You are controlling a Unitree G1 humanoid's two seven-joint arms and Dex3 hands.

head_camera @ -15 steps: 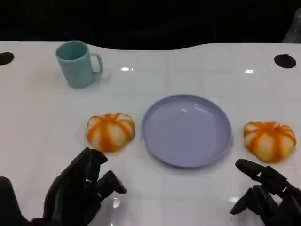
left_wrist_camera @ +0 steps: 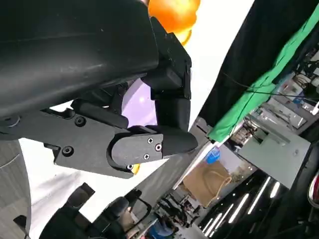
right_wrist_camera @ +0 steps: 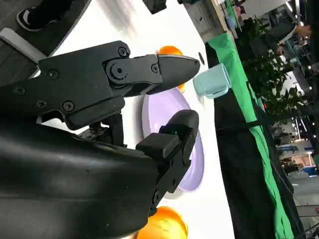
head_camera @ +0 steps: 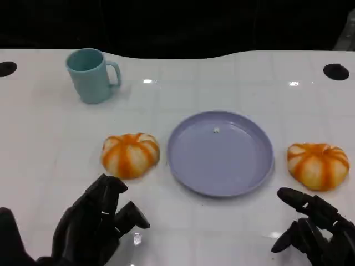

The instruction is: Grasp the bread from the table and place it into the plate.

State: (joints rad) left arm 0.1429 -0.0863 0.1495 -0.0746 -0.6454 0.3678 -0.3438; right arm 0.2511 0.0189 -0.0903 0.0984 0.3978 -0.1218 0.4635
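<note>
Two orange-and-white striped bread rolls lie on the white table. One roll (head_camera: pixel 131 154) sits just left of the lavender plate (head_camera: pixel 221 153), the other roll (head_camera: pixel 318 165) just right of it. The plate holds nothing but a tiny crumb. My left hand (head_camera: pixel 97 221) hovers near the front edge, below the left roll, fingers nearly closed and holding nothing. My right hand (head_camera: pixel 313 230) is at the lower right, just below the right roll, fingers spread and empty. In the left wrist view the left hand (left_wrist_camera: pixel 124 124) shows with a roll (left_wrist_camera: pixel 172 12) beyond it; in the right wrist view the right hand (right_wrist_camera: pixel 124 114) shows with the plate (right_wrist_camera: pixel 187 169) and a roll (right_wrist_camera: pixel 162 226).
A teal mug (head_camera: pixel 90 75) stands at the back left of the table. Two dark round holes (head_camera: pixel 336 71) mark the table's far corners. The mug (right_wrist_camera: pixel 212 82) also appears beyond the plate in the right wrist view.
</note>
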